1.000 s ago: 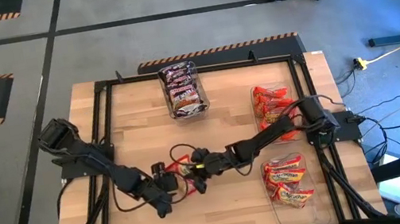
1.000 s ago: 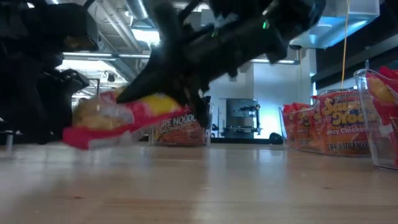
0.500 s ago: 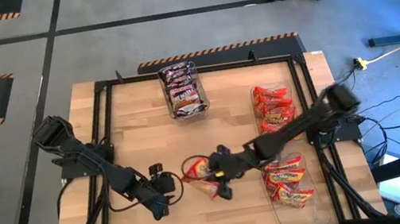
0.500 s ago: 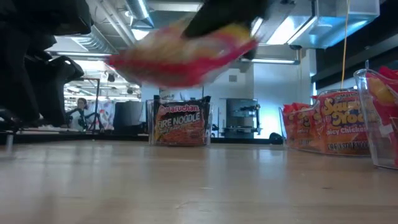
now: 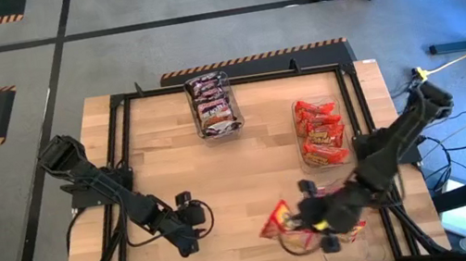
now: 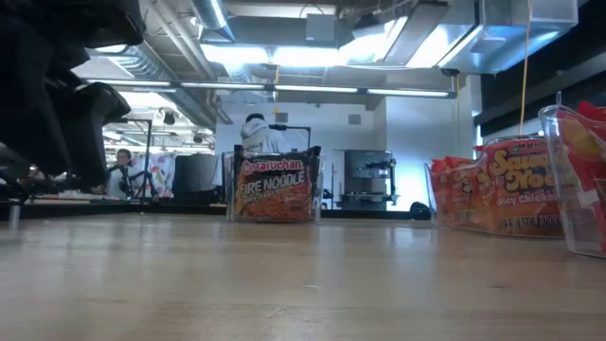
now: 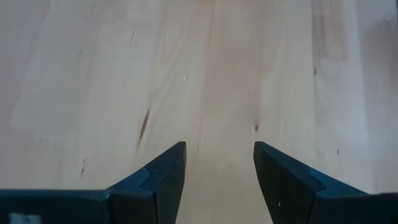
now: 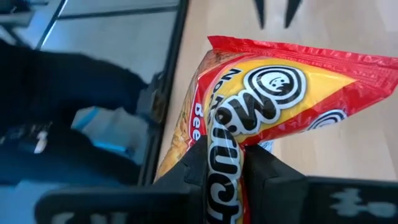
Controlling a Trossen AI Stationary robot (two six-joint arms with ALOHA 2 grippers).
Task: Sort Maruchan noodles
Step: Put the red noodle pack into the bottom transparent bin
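Bare wooden table (image 5: 247,161) centre; right jaws pinching yellow-red packet (image 8: 261,118), left jaws spread.

Bare tabletop (image 5: 247,161) between bins (image 5: 214,105)

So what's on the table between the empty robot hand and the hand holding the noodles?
Only bare wood in the high view, between the left hand and the right hand gripping the noodle packet.

We see a pale, matt wooden table (image 7: 93,74) with visible grain. The yellow and red noodle packet (image 8: 273,106) is glossy, crinkled plastic film. The bins (image 6: 573,180) are clear, shiny plastic. The left gripper (image 7: 216,177) fingers look matt dark plastic.
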